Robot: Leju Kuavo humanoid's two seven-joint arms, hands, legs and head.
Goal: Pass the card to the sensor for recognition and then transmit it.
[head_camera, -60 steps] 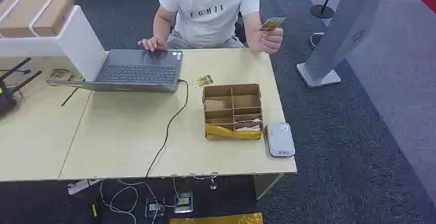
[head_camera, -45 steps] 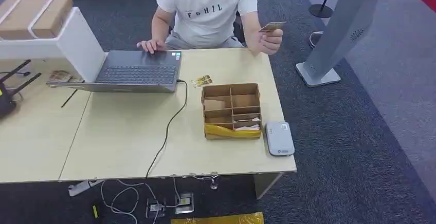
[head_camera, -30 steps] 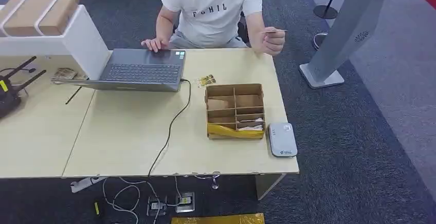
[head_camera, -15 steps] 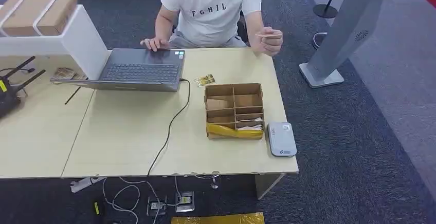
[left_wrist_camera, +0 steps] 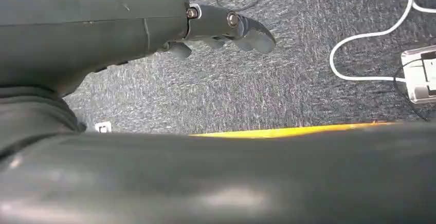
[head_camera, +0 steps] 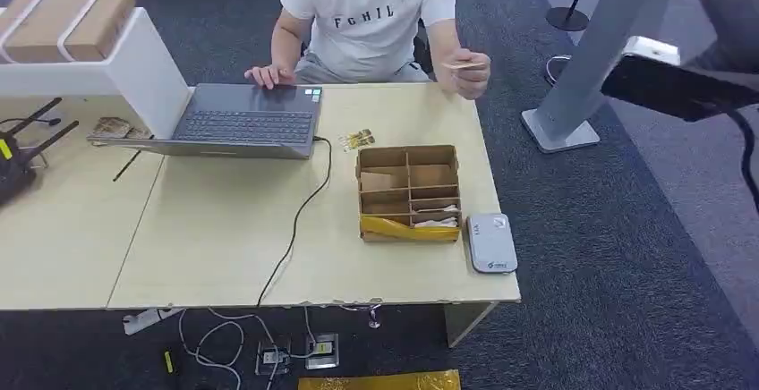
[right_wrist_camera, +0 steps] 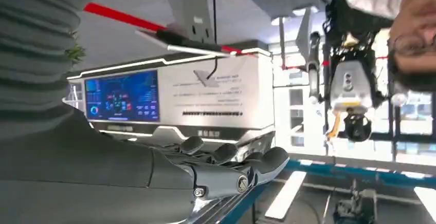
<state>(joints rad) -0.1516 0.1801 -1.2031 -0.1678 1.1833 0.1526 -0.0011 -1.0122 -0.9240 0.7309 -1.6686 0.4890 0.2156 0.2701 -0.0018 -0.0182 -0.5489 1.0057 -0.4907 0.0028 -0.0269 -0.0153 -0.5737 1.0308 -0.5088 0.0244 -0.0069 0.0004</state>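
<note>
You have barely begun: the card (head_camera: 463,63) is in the person's hand (head_camera: 469,73) above the desk's (head_camera: 215,238) far right corner — the sensor (head_camera: 490,242) (near right corner) waits. Your right hand (right_wrist_camera: 226,170) and left hand (left_wrist_camera: 226,29) hold nothing, fingers loosely apart.

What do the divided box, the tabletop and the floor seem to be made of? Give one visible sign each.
Divided box: brown corrugated cardboard, matte, with thin slotted partitions and yellow tape along the front. Tabletop: pale wood-look laminate, smooth, with a faint sheen. Floor: dark grey carpet, probably, from its speckled fibrous texture.
</note>
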